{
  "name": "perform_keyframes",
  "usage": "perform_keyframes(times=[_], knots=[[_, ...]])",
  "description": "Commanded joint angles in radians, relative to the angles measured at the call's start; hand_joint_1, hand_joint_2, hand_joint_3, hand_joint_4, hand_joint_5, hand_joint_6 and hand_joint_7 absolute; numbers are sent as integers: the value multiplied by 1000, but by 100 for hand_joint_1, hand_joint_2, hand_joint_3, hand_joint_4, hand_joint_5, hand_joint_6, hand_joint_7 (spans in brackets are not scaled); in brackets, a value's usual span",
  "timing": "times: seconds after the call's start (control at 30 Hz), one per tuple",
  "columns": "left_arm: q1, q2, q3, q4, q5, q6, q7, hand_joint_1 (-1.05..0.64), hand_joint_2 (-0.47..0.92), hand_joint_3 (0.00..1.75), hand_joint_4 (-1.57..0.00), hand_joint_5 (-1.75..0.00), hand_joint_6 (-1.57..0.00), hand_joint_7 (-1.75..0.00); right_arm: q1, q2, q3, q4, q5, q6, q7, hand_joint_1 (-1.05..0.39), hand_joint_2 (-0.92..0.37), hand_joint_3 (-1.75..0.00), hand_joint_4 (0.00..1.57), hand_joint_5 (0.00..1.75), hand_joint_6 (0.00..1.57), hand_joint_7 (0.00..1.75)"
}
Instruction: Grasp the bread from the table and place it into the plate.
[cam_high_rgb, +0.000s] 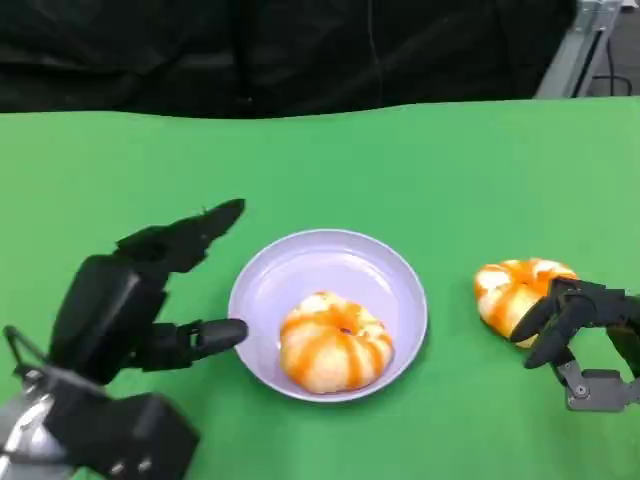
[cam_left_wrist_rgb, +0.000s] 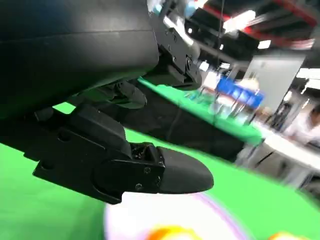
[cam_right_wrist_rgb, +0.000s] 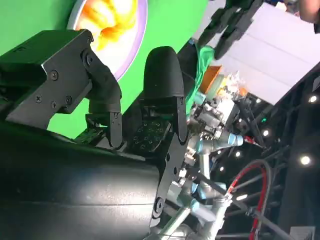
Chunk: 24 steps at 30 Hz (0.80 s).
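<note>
Between the right hand (cam_high_rgb: 578, 330) fingers (cam_high_rgb: 545, 318) and the plate (cam_high_rgb: 262, 280) lies the second bread (cam_high_rgb: 512, 285) on the worktop (cam_high_rgb: 450, 170); fingers curl above it, not gripping it. Recommended: enclose fully before lifting. Left hand (cam_high_rgb: 140, 300) fingers spread, empty

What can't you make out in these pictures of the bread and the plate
- Head view: the right hand covers one side of the bread on the table, so its outline there is unclear.
- Left wrist view: the plate and bread are blurred and cut off by the edge.
- Right wrist view: the hand's shell hides the table bread.
</note>
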Motion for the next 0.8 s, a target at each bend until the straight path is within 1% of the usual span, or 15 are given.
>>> perform_keyframes(times=[0.03, 0.1, 0.13, 0.2, 0.23, 0.27, 0.3, 0.37, 0.53, 0.8], knots=[[59, 22, 36, -15, -35, -29, -19, -71, 92, 33, -57, -2, -46, -1, 0, -14, 3, -3, 25, -2, 12, 22, -52, -111, 102, 122, 104, 98], [76, 13, 46, -23, -58, -38, -31, -70, 92, 32, -58, -2, -47, -1, -1, -14, 6, -1, 34, -2, 20, 21, -53, -108, 101, 122, 104, 98], [84, 8, 50, -27, -74, -43, -39, -67, 92, 27, -60, -2, -48, -1, -1, -14, 6, 1, 38, -2, 24, 22, -53, -108, 101, 123, 104, 97], [91, 2, 56, -31, -91, -48, -51, -65, 92, 24, -61, -2, -48, -1, -2, -13, 5, 3, 42, -3, 29, 22, -52, -109, 101, 123, 104, 97], [107, -12, 57, -33, -150, -66, -78, -65, 92, 23, -61, -2, -48, -1, 0, -14, 3, 0, 40, -1, 27, 22, -52, -109, 101, 123, 104, 97], [120, -23, 59, -36, -196, -80, -101, -59, 92, 17, -63, -2, -50, -1, 2, -14, 2, -2, 39, 0, 26, 22, -52, -110, 101, 123, 104, 97], [134, -36, 61, -34, -247, -105, -123, -56, 92, 14, -64, -2, -50, -1, 4, -14, 0, -4, 36, 2, 23, 22, -52, -110, 101, 123, 104, 97], [147, -50, 68, -30, -297, -134, -155, -55, 92, 11, -66, -2, -52, -2, 5, -14, -2, -6, 33, 4, 20, 22, -53, -110, 101, 122, 104, 97], [170, -84, 85, -30, -419, -172, -249, -52, 92, 10, -67, -2, -54, -2, 1, -15, 1, 1, 38, -1, 29, 22, -54, -108, 102, 122, 105, 96], [223, -125, 109, -56, -546, -166, -383, -55, 92, 11, -71, -3, -55, -2, 8, -21, 0, -6, 45, 5, 35, 21, -55, -105, 101, 122, 105, 95]])
